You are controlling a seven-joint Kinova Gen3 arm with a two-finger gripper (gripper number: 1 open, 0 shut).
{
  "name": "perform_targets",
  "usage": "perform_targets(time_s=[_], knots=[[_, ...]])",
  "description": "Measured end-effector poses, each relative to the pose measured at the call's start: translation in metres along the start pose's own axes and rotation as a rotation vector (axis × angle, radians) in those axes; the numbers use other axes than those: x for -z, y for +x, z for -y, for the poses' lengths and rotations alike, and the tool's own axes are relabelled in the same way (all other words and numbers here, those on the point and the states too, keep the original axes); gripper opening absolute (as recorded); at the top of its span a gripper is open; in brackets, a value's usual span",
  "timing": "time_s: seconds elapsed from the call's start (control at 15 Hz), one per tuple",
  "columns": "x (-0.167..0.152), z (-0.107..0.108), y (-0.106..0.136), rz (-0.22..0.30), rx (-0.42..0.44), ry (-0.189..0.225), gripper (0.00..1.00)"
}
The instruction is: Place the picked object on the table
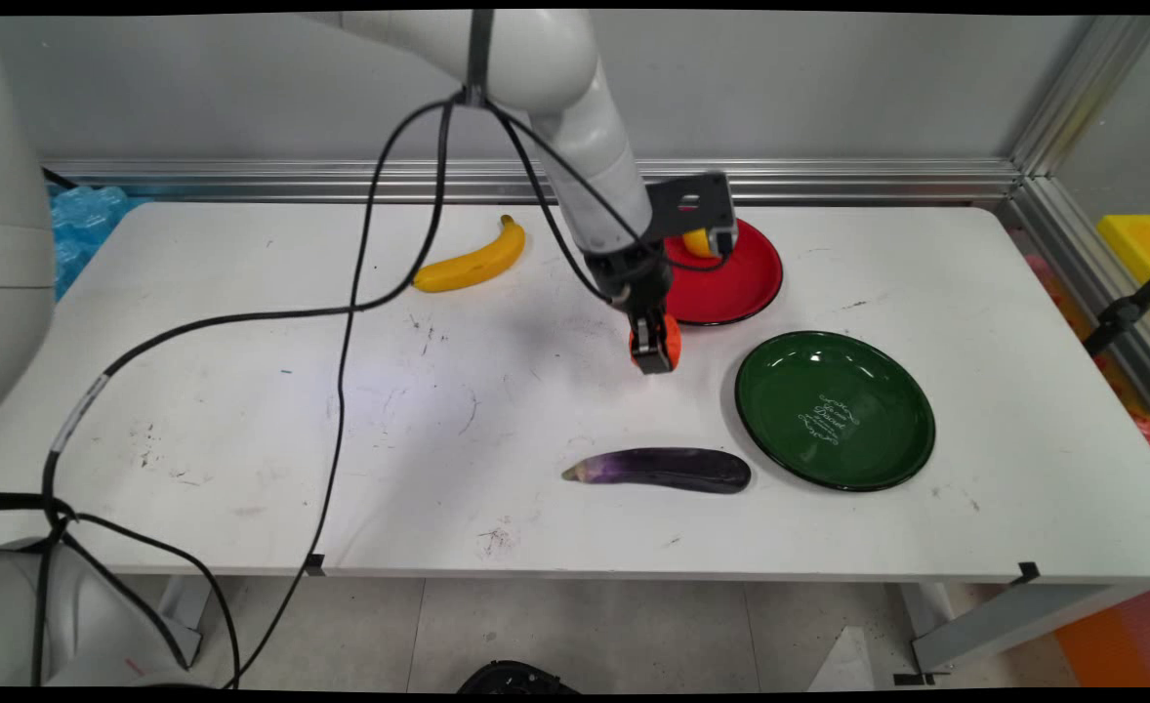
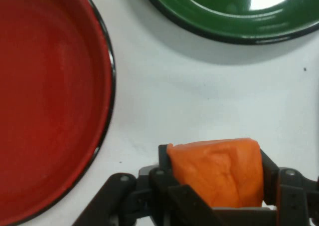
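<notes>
My black gripper [image 1: 655,353] is shut on an orange fruit-like object [image 1: 670,341], holding it just off the white table between the two plates. In the hand view the orange object [image 2: 217,171] sits squeezed between the two fingers [image 2: 164,161]. The red plate [image 1: 746,283] lies just behind the gripper, with a small yellow-orange thing [image 1: 697,242] on its far side, partly hidden by the hand. In the hand view the red plate [image 2: 50,96] fills the left and the green plate [image 2: 234,16] the top.
A green plate [image 1: 835,410] lies to the right of the gripper. A purple eggplant [image 1: 663,469] rests near the table's front edge. A yellow banana [image 1: 472,262] lies at the back left. Black cables [image 1: 341,312] hang across the table's left half.
</notes>
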Motion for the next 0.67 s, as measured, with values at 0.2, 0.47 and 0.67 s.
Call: perform_targets(time_s=[0.2, 0.47, 0.67], knots=[[-0.023, 0.001, -0.003, 0.009, -0.003, -0.011, 0.00], [-0.039, 0.003, -0.005, 0.003, -0.009, -0.021, 1.00], [-0.040, 0.006, -0.007, -0.009, -0.022, -0.026, 1.00]])
